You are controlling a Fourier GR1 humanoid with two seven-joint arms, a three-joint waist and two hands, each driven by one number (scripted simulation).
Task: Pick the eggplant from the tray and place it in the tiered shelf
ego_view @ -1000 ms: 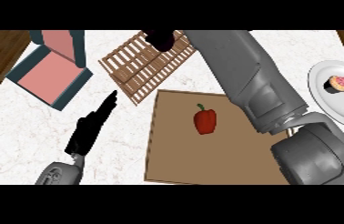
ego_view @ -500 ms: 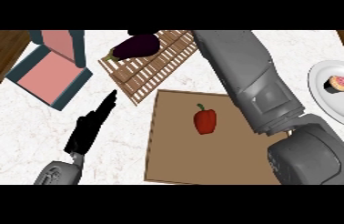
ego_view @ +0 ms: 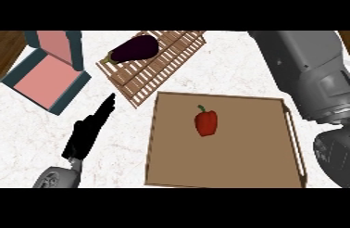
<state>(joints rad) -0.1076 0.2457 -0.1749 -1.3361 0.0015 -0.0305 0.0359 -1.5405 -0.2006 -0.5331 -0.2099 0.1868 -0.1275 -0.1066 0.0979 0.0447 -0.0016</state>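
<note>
A purple eggplant [ego_view: 134, 48] lies on the slatted tiered shelf [ego_view: 153, 65] at upper centre, near its edge, where it could roll off. The left robot hand [ego_view: 89, 129], fingers straight, rests lower left; the right robot hand is out of sight.

We are seeing the dark purple eggplant [ego_view: 134, 48] lying slantwise on the slatted wooden shelf [ego_view: 153, 69], beyond the brown tray [ego_view: 226, 169].
</note>
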